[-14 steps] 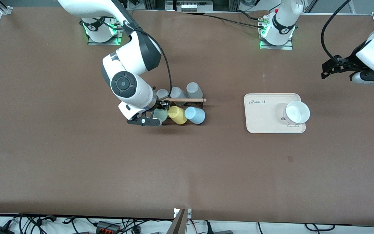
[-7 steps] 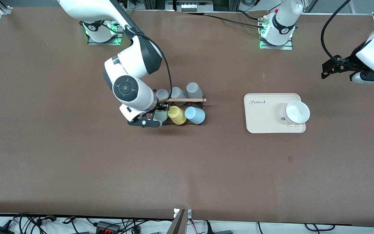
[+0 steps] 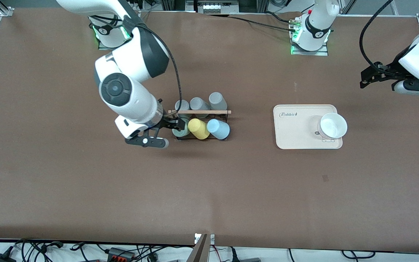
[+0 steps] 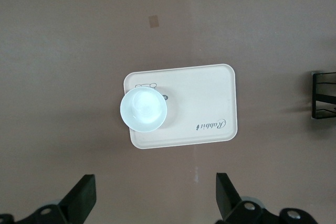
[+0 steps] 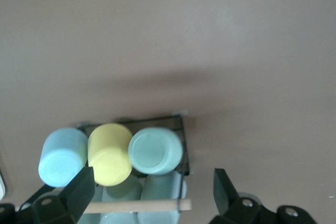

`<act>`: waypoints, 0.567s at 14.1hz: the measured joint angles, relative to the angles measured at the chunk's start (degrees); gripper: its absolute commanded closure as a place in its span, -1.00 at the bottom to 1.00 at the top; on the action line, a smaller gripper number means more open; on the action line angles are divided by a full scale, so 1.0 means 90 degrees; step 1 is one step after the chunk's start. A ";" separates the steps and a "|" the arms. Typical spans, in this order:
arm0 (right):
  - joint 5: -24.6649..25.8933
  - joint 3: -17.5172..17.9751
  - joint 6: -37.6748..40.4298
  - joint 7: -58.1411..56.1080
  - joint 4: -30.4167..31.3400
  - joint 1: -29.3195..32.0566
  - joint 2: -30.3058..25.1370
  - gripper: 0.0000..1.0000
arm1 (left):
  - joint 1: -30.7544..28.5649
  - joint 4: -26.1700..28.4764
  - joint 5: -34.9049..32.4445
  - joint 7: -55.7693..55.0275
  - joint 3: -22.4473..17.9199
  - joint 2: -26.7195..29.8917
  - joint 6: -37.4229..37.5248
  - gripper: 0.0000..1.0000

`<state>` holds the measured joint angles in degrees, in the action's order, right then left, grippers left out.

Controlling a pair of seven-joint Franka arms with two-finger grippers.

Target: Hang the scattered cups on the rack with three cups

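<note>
Backing off at 9 o'clock, the right gripper (image 3: pixel 172 125) has left the mint cup (image 3: pixel 179 131) hung on the rack (image 3: pixel 227 117), fingers spread. On the desk (image 3: pixel 86 182), the blue cup (image 3: pixel 218 128) hangs at the rack's 3 o'clock end. Left gripper (image 3: pixel 371 78) waits, spread.

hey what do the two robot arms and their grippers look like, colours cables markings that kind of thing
Both arms are glossy white with dark grey joint sections and round dark caps. A black cable runs along each forearm. Each base glows green on a metal plate. The right gripper and left gripper are black, with flat, blocky fingers on black hands with round bolt holes.
</note>
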<state>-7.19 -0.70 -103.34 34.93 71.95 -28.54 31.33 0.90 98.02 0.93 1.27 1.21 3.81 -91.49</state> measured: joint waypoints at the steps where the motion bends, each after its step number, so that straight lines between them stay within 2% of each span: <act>1: 0.0042 -0.0106 0.0109 -0.0003 -0.0086 0.0048 -0.0085 -1.00 | 0.0000 0.0000 0.0000 0.0000 0.0001 0.0000 0.0000 -1.00; 4: 0.0100 -0.0453 0.0420 -0.0182 -0.0178 0.0272 -0.0402 -1.00 | 0.0001 -0.0001 0.0000 0.0000 0.0008 0.0000 0.0000 -1.00; 8: 0.0113 -0.0824 0.0675 -0.1470 -0.0181 0.0973 -0.0753 -1.00 | 0.0002 -0.0001 0.0000 -0.0001 0.0017 0.0000 0.0000 -1.00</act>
<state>-6.17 -8.12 -97.26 21.70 70.32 -19.78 24.56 0.91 98.01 0.93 1.25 1.36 3.81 -91.49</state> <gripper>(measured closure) 0.000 0.000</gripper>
